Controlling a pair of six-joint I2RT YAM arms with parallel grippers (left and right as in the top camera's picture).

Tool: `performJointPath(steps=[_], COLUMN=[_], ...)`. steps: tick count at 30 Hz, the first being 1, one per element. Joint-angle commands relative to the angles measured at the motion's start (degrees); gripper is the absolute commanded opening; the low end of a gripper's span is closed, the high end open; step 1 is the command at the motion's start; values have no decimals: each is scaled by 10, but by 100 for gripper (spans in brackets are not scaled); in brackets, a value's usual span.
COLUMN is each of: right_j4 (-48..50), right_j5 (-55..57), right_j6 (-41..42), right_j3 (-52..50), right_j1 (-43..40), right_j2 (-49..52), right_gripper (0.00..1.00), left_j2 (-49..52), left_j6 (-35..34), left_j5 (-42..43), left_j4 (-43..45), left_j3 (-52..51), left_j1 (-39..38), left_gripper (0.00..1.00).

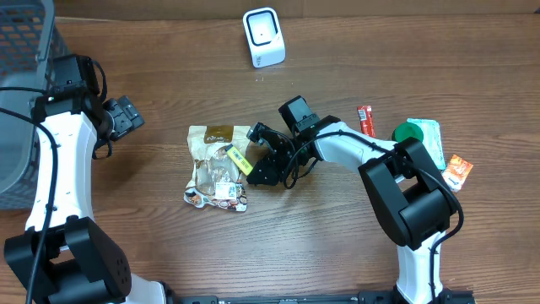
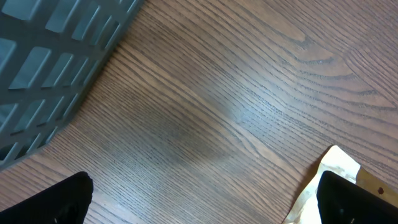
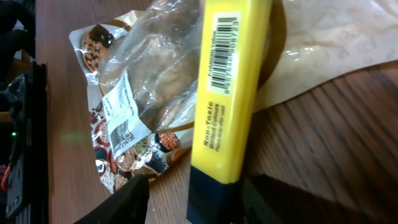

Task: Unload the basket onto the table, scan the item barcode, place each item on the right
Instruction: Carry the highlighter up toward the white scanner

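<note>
**Q:** Right gripper (image 3: 194, 190) status?

**A:** Jaws apart. The dark cap end of the yellow highlighter (image 3: 230, 93) sits between the fingers (image 3: 127, 202), with bare table (image 1: 337, 245) visible on one side of it. Not clamped.

**Q:** Highlighter position and axis?

**A:** It lies flat, partly on the clear snack bag (image 1: 215, 165) near the table's middle. In the overhead view the long axis runs diagonally: cap end lower right, toward the right gripper, yellow end upper left. The barcode on the barrel faces up.

**Q:** Left gripper (image 2: 205, 202)?

**A:** Jaws wide apart and empty, beside the grey basket (image 2: 43, 68). The white scanner (image 1: 263, 37) stands at the far edge.
</note>
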Motion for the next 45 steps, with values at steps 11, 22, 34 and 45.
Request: performJointPath(steps=[11,22,34,45], right_j4=[24,45,58,5], right_j5=[-48,-26,-45,-82], right_j6=[-1,30,49,49], right_j3=[-6,-6,-6,17], right_j1=[6,14,14,-19], right_j2=[21,38,46,45], right_gripper=[43,38,15,4], left_j2=[-7,-7,-7,-7], left_j6=[2,2,2,2], left_j5=[-7,-7,-7,-7], left_j4=[2,2,2,2], left_j3=[7,7,7,7], left_j1=[2,2,2,2], left_gripper=[100,100,100,100])
